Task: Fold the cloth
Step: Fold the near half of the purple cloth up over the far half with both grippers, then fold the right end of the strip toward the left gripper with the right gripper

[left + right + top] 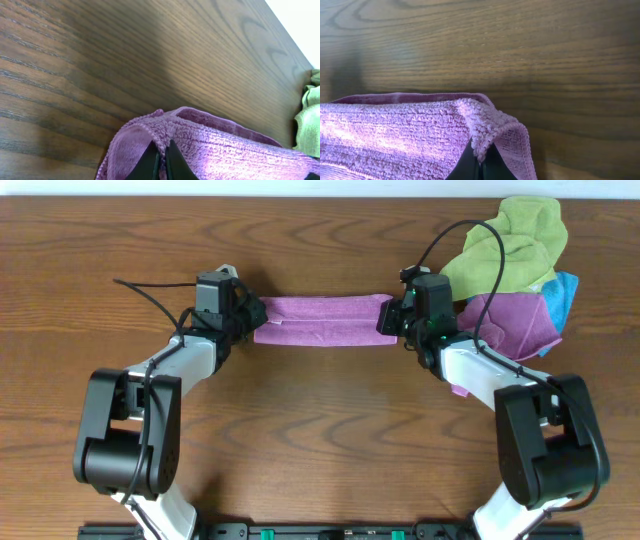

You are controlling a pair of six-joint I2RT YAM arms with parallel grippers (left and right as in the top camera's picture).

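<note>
A long purple terry cloth [322, 320] lies stretched as a narrow, doubled strip across the far middle of the brown wood-grain worktop [320, 440], running left to right between the two arms. The left tool [250, 320] has hold of the strip's left end. In the left wrist view its two dark fingertips are pressed almost together, with a fold of the purple pile pinched between them. The right tool [388, 318] grips the right end in the same way. The right wrist view shows its fingertips closed tight under a bunched corner of the cloth, whose hemmed edge curls over them. Whether the strip rests on the worktop or hangs just above it cannot be told. At the far right corner sits a heap of other fabric: a crumpled lime-green cloth [515, 240] on top, a blue cloth [563, 295] peeking out beside it, and a magenta cloth [515, 325] beneath, just beside the right arm
</note>
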